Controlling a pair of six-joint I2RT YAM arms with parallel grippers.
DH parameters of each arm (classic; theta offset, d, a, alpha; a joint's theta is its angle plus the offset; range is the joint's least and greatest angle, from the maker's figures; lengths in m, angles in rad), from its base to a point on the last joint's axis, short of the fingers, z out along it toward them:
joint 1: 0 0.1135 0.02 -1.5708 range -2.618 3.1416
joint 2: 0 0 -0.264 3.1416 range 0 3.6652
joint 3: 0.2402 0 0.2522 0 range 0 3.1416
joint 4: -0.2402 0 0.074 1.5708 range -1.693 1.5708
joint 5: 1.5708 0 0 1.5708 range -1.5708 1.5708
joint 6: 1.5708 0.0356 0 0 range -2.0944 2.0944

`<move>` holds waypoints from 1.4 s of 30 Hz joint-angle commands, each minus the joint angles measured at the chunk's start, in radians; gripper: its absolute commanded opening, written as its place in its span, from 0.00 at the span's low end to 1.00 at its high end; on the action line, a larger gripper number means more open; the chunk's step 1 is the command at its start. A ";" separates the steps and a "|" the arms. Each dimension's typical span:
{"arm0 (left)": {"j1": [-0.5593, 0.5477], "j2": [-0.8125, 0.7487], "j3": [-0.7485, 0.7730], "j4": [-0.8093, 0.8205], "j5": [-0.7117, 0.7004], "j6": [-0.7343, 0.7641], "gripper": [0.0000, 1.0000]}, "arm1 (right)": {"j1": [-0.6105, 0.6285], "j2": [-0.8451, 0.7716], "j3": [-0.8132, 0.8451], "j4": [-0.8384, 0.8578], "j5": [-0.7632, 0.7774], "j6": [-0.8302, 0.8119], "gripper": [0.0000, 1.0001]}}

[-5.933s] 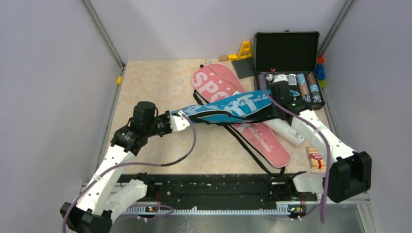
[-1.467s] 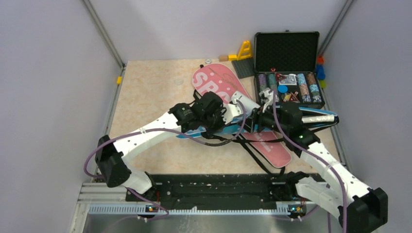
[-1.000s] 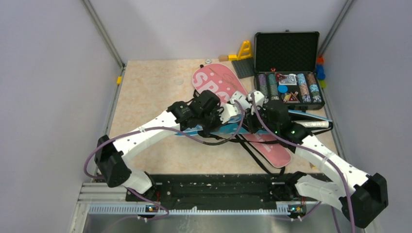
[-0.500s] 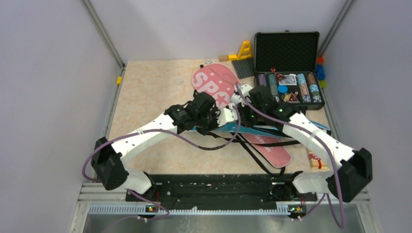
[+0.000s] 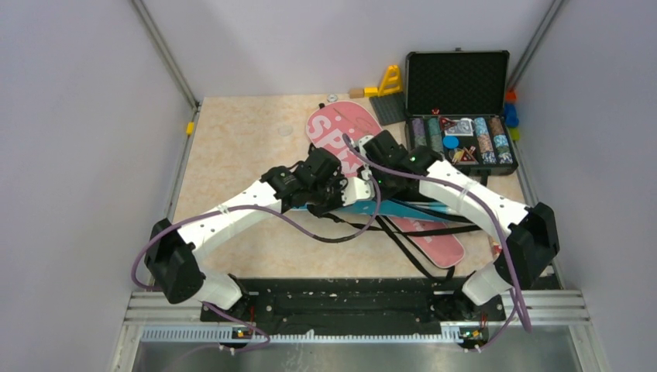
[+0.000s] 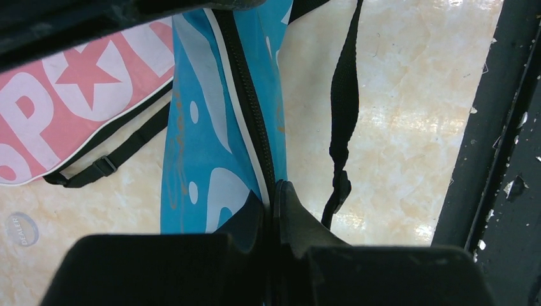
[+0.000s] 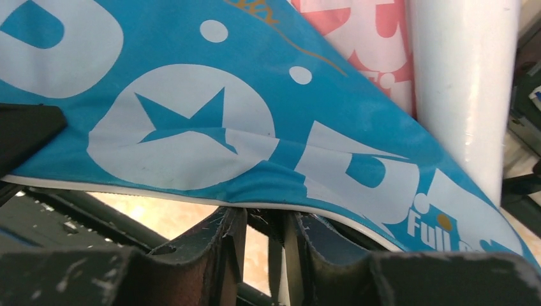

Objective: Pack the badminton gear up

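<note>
Top external | right gripper point(image 7: 265, 223) has slid along blue SPORT cover point(image 5: 411, 208) to left gripper point(image 6: 275, 191) | left clamped on its zipper edge, right open | zip likely nearly closed

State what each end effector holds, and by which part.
The left end effector pinches the blue cover's zipper seam, and the right end effector holds nothing, open at the cover's white-piped edge.

The pink cover point(image 6: 70, 102) shows large white "SP" and a star-filled O, the blue cover point(image 7: 357, 121) bears a white star-filled O and small "Full", and a round disc point(image 6: 24, 228) reads "DEALER".
</note>
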 commanded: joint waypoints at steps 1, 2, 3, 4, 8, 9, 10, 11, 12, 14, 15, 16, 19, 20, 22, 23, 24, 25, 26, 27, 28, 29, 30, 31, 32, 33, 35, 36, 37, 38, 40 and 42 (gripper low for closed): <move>-0.008 -0.015 0.037 -0.055 0.082 -0.003 0.00 | 0.027 -0.022 -0.030 0.076 0.175 -0.010 0.31; -0.008 -0.014 0.040 -0.060 0.087 -0.007 0.00 | 0.029 -0.047 -0.045 0.108 0.180 -0.007 0.32; -0.008 -0.013 0.042 -0.064 0.092 -0.010 0.00 | 0.030 -0.070 -0.066 0.136 0.178 -0.008 0.33; -0.008 -0.013 0.044 -0.067 0.096 -0.011 0.00 | 0.032 -0.090 -0.088 0.168 0.176 -0.007 0.34; -0.008 -0.013 0.054 -0.072 0.093 -0.024 0.00 | 0.052 -0.185 -0.159 0.282 0.161 -0.026 0.34; -0.008 -0.012 0.054 -0.072 0.093 -0.026 0.00 | 0.057 -0.206 -0.175 0.310 0.154 -0.030 0.34; -0.008 -0.011 0.056 -0.072 0.093 -0.030 0.00 | 0.060 -0.229 -0.188 0.336 0.147 -0.028 0.34; -0.008 -0.010 0.059 -0.072 0.094 -0.034 0.00 | 0.060 -0.249 -0.203 0.357 0.144 -0.014 0.35; -0.008 -0.008 0.060 -0.072 0.094 -0.038 0.00 | 0.060 -0.263 -0.212 0.369 0.141 -0.005 0.35; -0.008 -0.005 0.065 -0.074 0.098 -0.042 0.00 | 0.060 -0.286 -0.229 0.384 0.139 0.013 0.36; -0.008 -0.005 0.065 -0.074 0.099 -0.043 0.00 | 0.061 -0.297 -0.236 0.391 0.140 0.023 0.37; -0.008 -0.003 0.067 -0.074 0.099 -0.047 0.00 | 0.060 -0.307 -0.246 0.401 0.139 0.029 0.38; -0.008 -0.002 0.075 -0.074 0.095 -0.053 0.00 | 0.060 -0.326 -0.272 0.408 0.144 0.041 0.38; -0.009 -0.001 0.077 -0.074 0.096 -0.054 0.00 | 0.060 -0.326 -0.279 0.406 0.143 0.043 0.38; -0.008 0.001 0.082 -0.075 0.098 -0.056 0.00 | 0.061 -0.316 -0.285 0.402 0.141 0.047 0.38; -0.008 0.003 0.083 -0.076 0.098 -0.056 0.00 | 0.061 -0.311 -0.285 0.400 0.139 0.049 0.38; -0.008 0.005 0.085 -0.076 0.097 -0.057 0.00 | 0.062 -0.306 -0.284 0.399 0.132 0.049 0.38; -0.008 0.005 0.085 -0.075 0.095 -0.059 0.00 | 0.065 -0.301 -0.282 0.398 0.124 0.049 0.38; -0.008 0.006 0.085 -0.072 0.091 -0.061 0.00 | 0.069 -0.295 -0.278 0.398 0.114 0.047 0.37; -0.008 0.007 0.085 -0.070 0.085 -0.067 0.00 | 0.078 -0.289 -0.273 0.397 0.110 0.044 0.37; -0.008 0.008 0.088 -0.069 0.083 -0.070 0.00 | 0.088 -0.284 -0.268 0.393 0.118 0.044 0.37; -0.008 0.007 0.091 -0.069 0.081 -0.071 0.00 | 0.105 -0.277 -0.260 0.387 0.130 0.045 0.35; -0.008 0.007 0.091 -0.068 0.078 -0.073 0.00 | 0.115 -0.268 -0.254 0.377 0.143 0.048 0.34; -0.008 0.005 0.093 -0.064 0.069 -0.079 0.00 | 0.122 -0.258 -0.245 0.363 0.153 0.056 0.33; -0.008 0.001 0.093 -0.061 0.061 -0.084 0.00 | 0.126 -0.246 -0.237 0.347 0.160 0.062 0.33; -0.008 -0.001 0.091 -0.057 0.055 -0.086 0.00 | 0.129 -0.237 -0.232 0.333 0.163 0.070 0.33; -0.008 -0.004 0.090 -0.054 0.044 -0.086 0.00 | 0.133 -0.222 -0.231 0.310 0.173 0.090 0.32; -0.008 -0.005 0.088 -0.054 0.042 -0.085 0.00 | 0.134 -0.218 -0.231 0.306 0.185 0.097 0.32; -0.008 -0.007 0.087 -0.054 0.040 -0.085 0.00 | 0.135 -0.217 -0.234 0.304 0.207 0.105 0.27; -0.008 -0.009 0.084 -0.053 0.039 -0.086 0.00 | 0.135 -0.218 -0.235 0.302 0.229 0.113 0.18; -0.008 -0.012 0.082 -0.049 0.031 -0.086 0.00 | 0.135 -0.216 -0.228 0.292 0.257 0.124 0.06; -0.008 -0.014 0.080 -0.046 0.026 -0.087 0.00 | 0.136 -0.213 -0.216 0.283 0.276 0.135 0.00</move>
